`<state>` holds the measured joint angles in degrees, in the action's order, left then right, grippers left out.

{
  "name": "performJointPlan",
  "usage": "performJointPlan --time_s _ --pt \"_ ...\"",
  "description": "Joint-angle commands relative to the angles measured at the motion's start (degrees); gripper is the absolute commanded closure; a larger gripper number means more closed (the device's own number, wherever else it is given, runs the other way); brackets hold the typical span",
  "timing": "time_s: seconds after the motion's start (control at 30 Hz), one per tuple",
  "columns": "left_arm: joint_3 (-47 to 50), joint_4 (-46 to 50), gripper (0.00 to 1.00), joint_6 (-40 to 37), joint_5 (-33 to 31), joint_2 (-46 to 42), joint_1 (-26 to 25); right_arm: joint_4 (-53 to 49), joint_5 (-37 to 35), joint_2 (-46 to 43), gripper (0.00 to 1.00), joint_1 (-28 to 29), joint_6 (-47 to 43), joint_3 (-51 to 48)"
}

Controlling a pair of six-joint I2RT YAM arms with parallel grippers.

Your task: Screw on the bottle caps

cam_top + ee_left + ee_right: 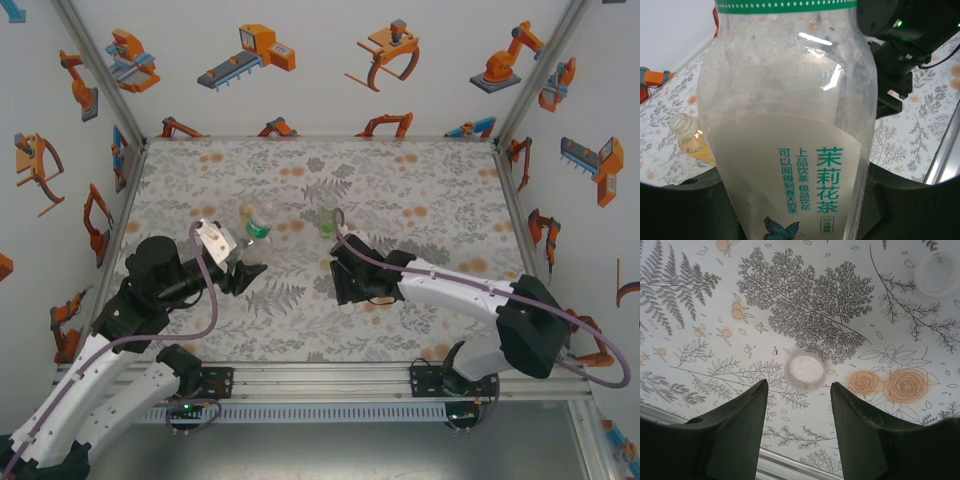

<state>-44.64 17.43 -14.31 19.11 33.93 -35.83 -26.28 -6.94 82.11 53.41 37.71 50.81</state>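
Note:
My left gripper (795, 205) is shut on the lower body of the clear bottle (790, 115) with the green label, its dark fingers (685, 210) on either side. In the top view that gripper (247, 264) holds the bottle (257, 224) left of centre. An amber-yellow bottle (690, 139) with an open neck stands behind it. The green-tinted bottle (328, 220) stands mid-table. My right gripper (799, 385) is open, low over the table, with a white bottle cap (804, 371) lying flat just beyond its fingertips. A second pale cap (938, 272) lies farther off.
The table is covered with a floral cloth (400, 180). White walls printed with orange robots enclose three sides. An aluminium rail (320, 375) runs along the near edge. The right arm's black wrist (905, 30) sits close beyond the held bottle.

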Motion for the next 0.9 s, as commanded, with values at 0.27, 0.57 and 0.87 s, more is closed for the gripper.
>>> performJointPlan --time_s 0.27,0.57,0.87 --pt "0.2 0.2 0.93 -1.6 0.0 0.4 0.4 -2.8 0.6 7.4 0.49 0.6 1.8 3.9" --pt "0.2 -0.1 0.93 -1.5 0.3 0.2 0.3 -1.8 1.8 8.1 0.49 0.7 1.6 4.0" --pt "0.3 -0.2 0.93 -1.4 0.5 0.2 0.3 -2.3 1.5 8.8 0.49 0.9 1.6 3.9"
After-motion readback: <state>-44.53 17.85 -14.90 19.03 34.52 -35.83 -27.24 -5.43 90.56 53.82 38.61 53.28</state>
